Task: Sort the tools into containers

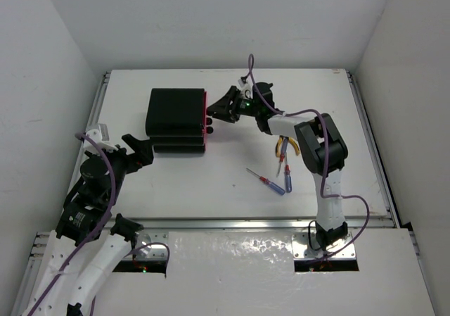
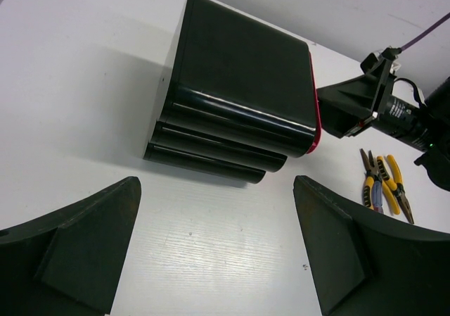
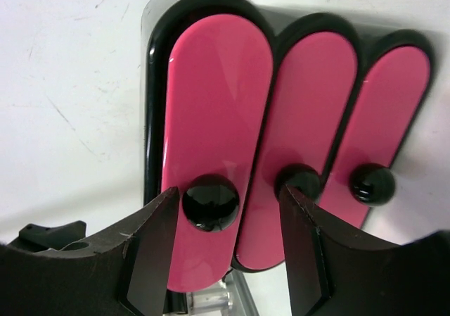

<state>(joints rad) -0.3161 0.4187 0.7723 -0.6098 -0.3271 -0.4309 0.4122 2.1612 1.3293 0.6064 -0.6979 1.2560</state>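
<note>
Right, counting across the top view: one black chest (image 1: pixel 176 115) stands in the upper left part of the desk (image 1: pixel 183 189). My right wrist view shows its three drawers (image 3: pixel 309 112) with pink fronts, each with one round black knob, three knobs (image 3: pixel 372 184) in all. All three fronts look pushed in. Right of centre lie two yellow-handled pliers (image 1: pixel 285 146), side by side and touching. Just below them are two screwdrivers, both blue-handled (image 1: pixel 287 181), their handle ends meeting.

My left tool (image 1: pixel 140 150) sits at the left of the frame, near the chest's lower left corner and apart from it. Its fingers (image 2: pixel 77 245) are spread wide, with bare desk between them and nothing held.

My right tool (image 1: pixel 223 108) is at the chest's pink side. Its jaws are apart, straddling the leftmost knob (image 3: pixel 210 202) in the wrist view. The left finger (image 3: pixel 151 253) is just beside that knob, and I cannot tell whether it touches. The right finger (image 3: pixel 302 245) partly covers the middle knob.
</note>
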